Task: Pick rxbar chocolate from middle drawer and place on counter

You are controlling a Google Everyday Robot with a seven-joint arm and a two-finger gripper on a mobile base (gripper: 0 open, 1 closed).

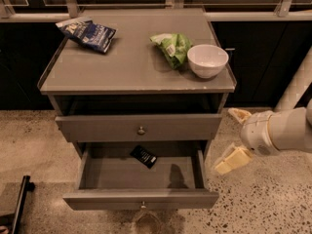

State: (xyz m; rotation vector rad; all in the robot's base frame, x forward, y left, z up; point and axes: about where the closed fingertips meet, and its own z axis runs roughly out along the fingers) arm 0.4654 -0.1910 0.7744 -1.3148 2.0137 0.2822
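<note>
Tool (pixel 236 138) hangs with its fingers spread wide, gripping nothing. To the tool's left is the open middle drawer (pixel 141 199), where the rxbar chocolate (pixel 144 156) lies, well apart.

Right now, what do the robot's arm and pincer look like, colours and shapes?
The pincer, right of the middle drawer, has two pale yellowish, blocky fingers on a rounded white wrist. The arm behind it is a smooth white cylinder. No cables or markings show.
</note>
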